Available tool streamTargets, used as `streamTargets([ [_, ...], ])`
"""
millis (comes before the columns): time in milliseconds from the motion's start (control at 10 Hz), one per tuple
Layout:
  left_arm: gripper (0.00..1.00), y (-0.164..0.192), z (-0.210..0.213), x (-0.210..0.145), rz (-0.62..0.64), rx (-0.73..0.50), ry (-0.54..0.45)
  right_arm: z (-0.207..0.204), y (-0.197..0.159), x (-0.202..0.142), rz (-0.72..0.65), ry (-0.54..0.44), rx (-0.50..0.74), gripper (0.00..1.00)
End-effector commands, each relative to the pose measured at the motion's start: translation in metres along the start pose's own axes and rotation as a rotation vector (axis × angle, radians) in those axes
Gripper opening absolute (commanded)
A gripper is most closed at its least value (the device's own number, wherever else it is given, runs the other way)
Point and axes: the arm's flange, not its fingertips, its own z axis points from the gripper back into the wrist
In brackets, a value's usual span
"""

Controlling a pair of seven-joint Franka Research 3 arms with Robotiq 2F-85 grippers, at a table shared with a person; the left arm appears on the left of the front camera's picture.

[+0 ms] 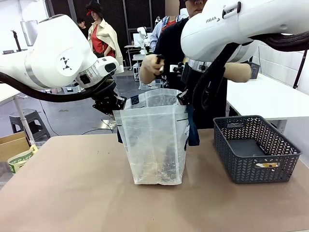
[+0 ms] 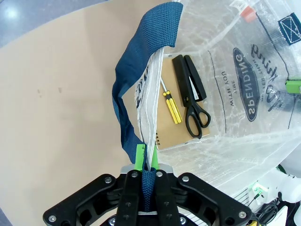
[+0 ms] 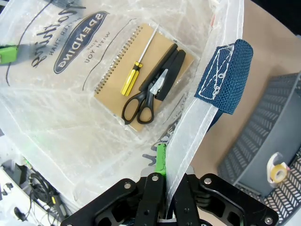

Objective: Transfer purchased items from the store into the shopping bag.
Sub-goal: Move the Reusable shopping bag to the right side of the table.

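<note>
Bare brown table stretches from the near edge up to the shopping bag, which stands upright about mid-table, its mouth pulled wide between the two arms. On the robot's left side, the left gripper is clamped tight on the bag's rim together with a navy handle, and the woven strap loops up and away from the green pads. The right gripper is pinched just as firmly on the opposite rim – thin plastic runs straight up between its fingers, with the second navy handle hanging just beyond them.

Looking down through the open top, the purchased items lie flat on the bottom of the bag: a tan spiral notebook underneath, and resting on it a yellow-handled screwdriver, black scissors and a black stapler, all side by side, only the scissors and stapler touching. The round navy logo shows through the far wall of the bag.

A dark grey lattice basket sits on the table toward the robot's right, a little apart from the bag – inside it lies a roll of tape. A person in dark clothes stands at the far side behind the bag, one hand raised above its mouth and holding something dark that I cannot make out.
</note>
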Motion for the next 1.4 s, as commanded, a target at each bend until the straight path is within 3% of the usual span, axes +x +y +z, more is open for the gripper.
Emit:
streamTargets([
  [0, 0.0, 0.0031, 0.0015, -0.0009, 0.015, 0.006, -0.004, 0.0025, -0.0029, -0.0007, -0.004, -0.004, -0.003, 0.0],
  [1300, 0.0, 0.0031, 0.0015, -0.0009, 0.015, 0.006, -0.004, 0.0025, -0.0029, -0.0007, -0.004, -0.004, -0.003, 0.0],
])
